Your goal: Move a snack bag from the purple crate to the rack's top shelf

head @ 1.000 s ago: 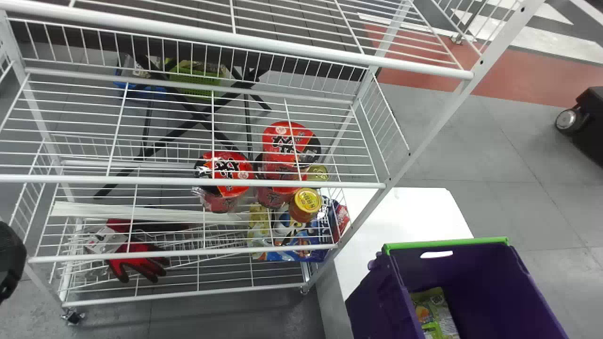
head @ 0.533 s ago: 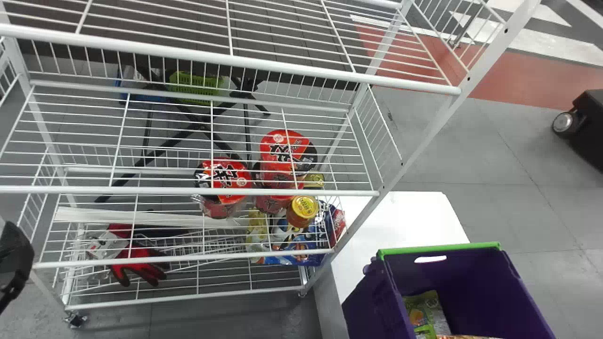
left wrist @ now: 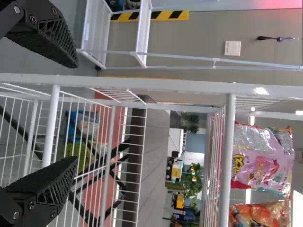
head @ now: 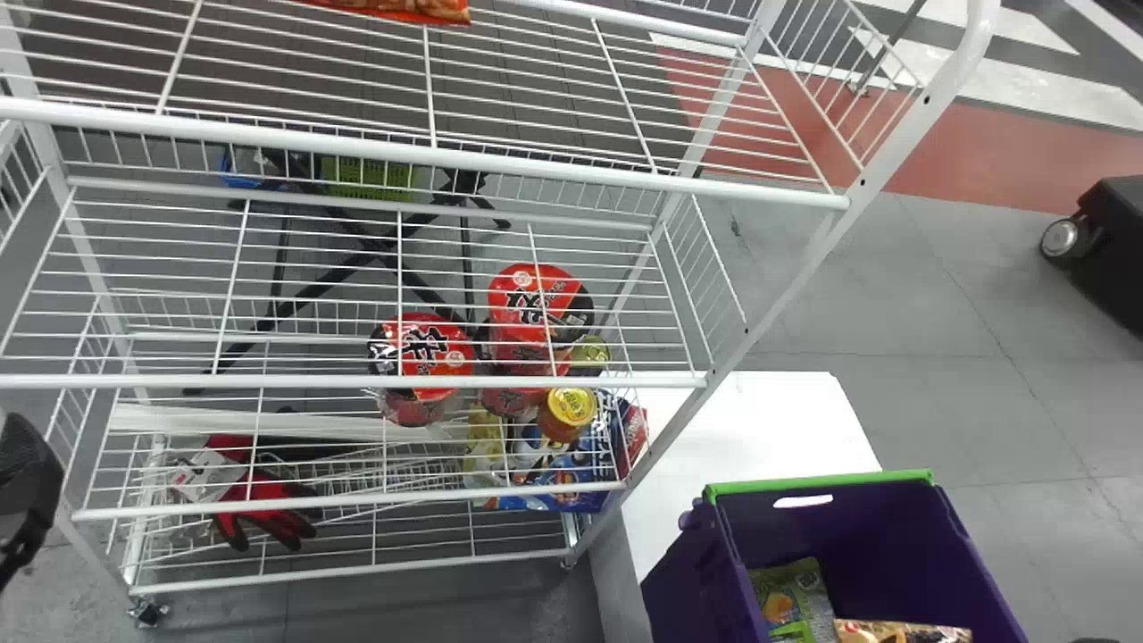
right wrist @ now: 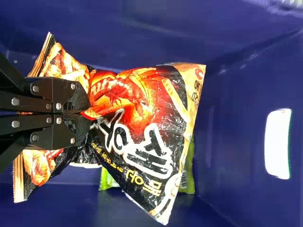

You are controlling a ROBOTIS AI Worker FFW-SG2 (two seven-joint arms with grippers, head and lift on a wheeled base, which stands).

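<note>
Right claw (right wrist: 89, 113) pinches the snack bag (right wrist: 147, 123) at its gathered waist inside the purple crate (head: 857, 536), probably because loose film there offers a firm fold for lifting to the top shelf (head: 536, 167); left claw (left wrist: 77, 112), spread wide, stands near the rack (head: 808, 254).

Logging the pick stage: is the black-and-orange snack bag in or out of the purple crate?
In: the right gripper pinches the snack bag, and walls of the purple crate surround it.
</note>
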